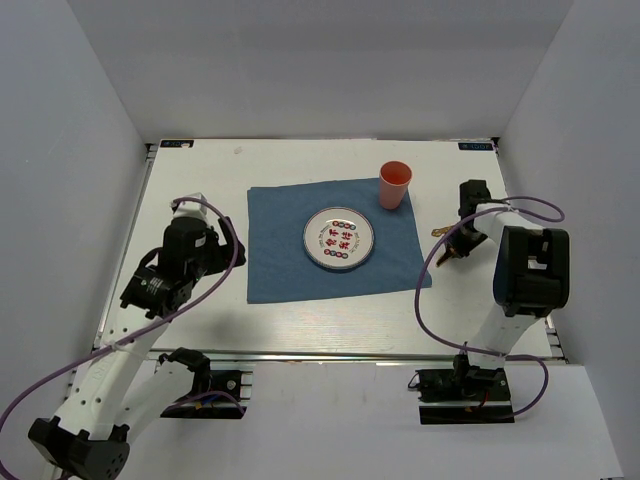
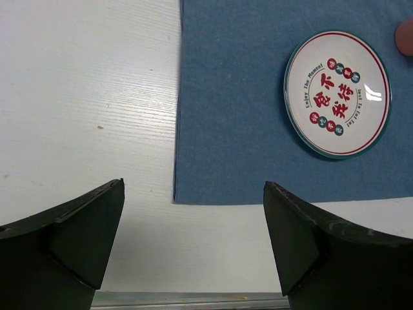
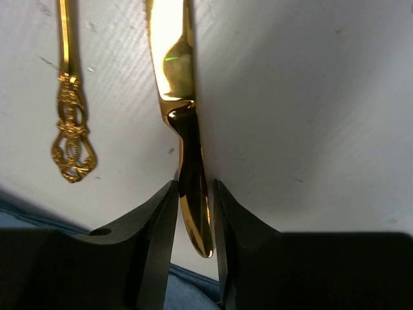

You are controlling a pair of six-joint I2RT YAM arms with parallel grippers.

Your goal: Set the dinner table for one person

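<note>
The plate (image 2: pixel 337 94) carries the small dark words "Enjoy The Moment" along its left side, and big red Chinese characters in the middle that I cannot read with certainty. Two stickers (image 1: pixel 178 144) at the far corners of the table (image 1: pixel 330 325) are too small to read.

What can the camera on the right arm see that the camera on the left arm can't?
Only the right wrist camera: a gold knife lying on the table, with the right claw straddling its handle. Beside it is the ornate gold handle of another utensil.
Only the left wrist camera: the round plate with red writing, a sliver of the pinkish cup, and the left claw wide open.
Both: the white dinner table and the blue placemat.
</note>
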